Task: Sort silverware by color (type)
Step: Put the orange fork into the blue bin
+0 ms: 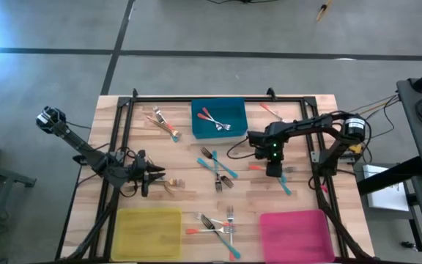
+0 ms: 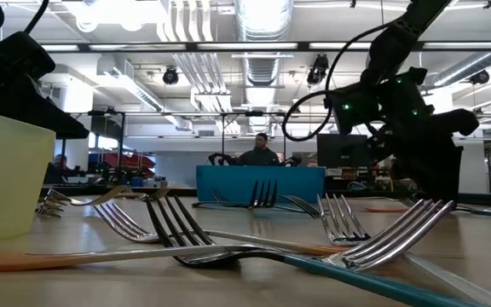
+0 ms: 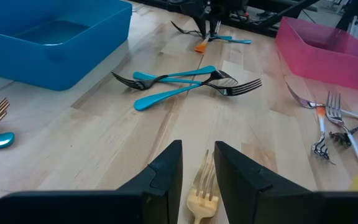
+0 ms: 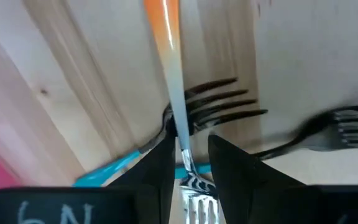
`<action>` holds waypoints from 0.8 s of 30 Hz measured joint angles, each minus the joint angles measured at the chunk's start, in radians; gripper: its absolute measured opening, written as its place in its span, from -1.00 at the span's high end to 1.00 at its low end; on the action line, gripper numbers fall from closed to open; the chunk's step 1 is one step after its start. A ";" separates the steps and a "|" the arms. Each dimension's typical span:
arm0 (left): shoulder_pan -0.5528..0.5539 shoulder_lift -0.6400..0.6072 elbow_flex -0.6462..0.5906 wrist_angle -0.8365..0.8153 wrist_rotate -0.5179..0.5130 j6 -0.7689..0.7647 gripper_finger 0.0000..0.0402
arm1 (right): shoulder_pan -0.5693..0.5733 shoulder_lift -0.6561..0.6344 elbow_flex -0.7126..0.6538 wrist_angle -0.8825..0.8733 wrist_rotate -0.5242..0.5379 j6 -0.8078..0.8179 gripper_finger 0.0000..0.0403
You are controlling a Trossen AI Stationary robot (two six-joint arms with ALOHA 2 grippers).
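My left gripper (image 1: 158, 176) reaches over the table's left middle, just beyond the yellow bin (image 1: 149, 231), and is part open and empty, above an all-gold fork (image 3: 205, 180). The fork's head points toward the table's right (image 1: 173, 185). My right gripper (image 1: 273, 170) points down right of centre, part open around a fork with a red-orange handle (image 4: 169, 62). That handle sticks out toward the table's left (image 1: 258, 167). Two red-handled forks lie in the blue bin (image 1: 237, 114). My left gripper holds nothing between its two fingers (image 3: 166, 171). The part of the gold fork behind its head is hidden by the fingers and the picture's edge. The fork lies on the table. My right gripper is part open around the red-orange fork's silver neck (image 4: 180, 134), just behind the head, coming from above and pointing down. The handle runs out sideways from the fingers. I cannot tell whether its end (image 3: 201, 45) touches the table.
Crossed teal-handled forks (image 1: 215, 165) lie at the centre, and a teal fork (image 1: 284, 187) lies beside my right gripper. A mixed cluster (image 1: 222, 227) sits between the yellow and pink bins (image 1: 295, 235). Gold and teal forks (image 1: 163, 121) lie far left. A person (image 2: 261, 149) sits beyond the table.
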 joint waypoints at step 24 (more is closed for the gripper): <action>0.000 0.000 0.000 0.000 0.000 0.000 0.62 | 0.043 0.001 -0.013 0.038 0.064 0.063 0.57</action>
